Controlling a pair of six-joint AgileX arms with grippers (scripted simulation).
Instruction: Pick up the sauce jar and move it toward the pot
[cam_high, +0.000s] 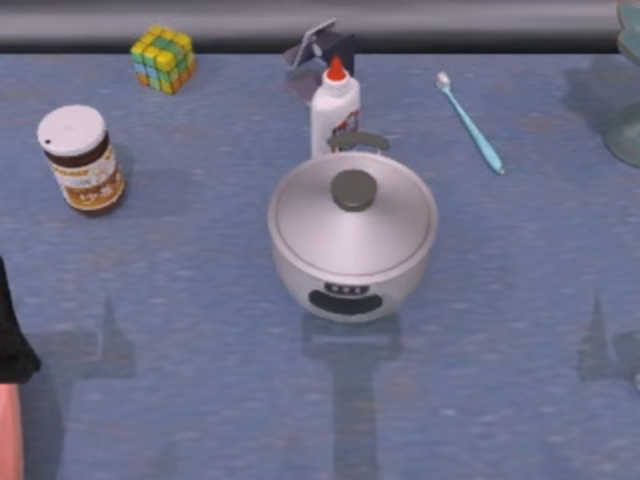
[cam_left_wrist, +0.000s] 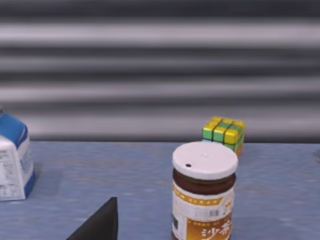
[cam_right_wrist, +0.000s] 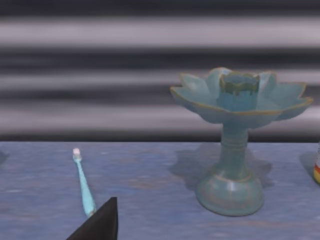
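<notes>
The jar (cam_left_wrist: 204, 195) stands upright just before our left gripper (cam_left_wrist: 97, 225), whose spread we cannot tell, at the table's left, well apart from the pot (cam_high: 351, 235) at centre, so we should straddle it squarely below the lid.

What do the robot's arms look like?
Very little shows. At the top view's left edge, the left arm is a black part with a pinkish piece below it. Each wrist view shows only one dark, pointed, wedge-shaped bit of gripper. The right arm is nearly out of sight.
</notes>
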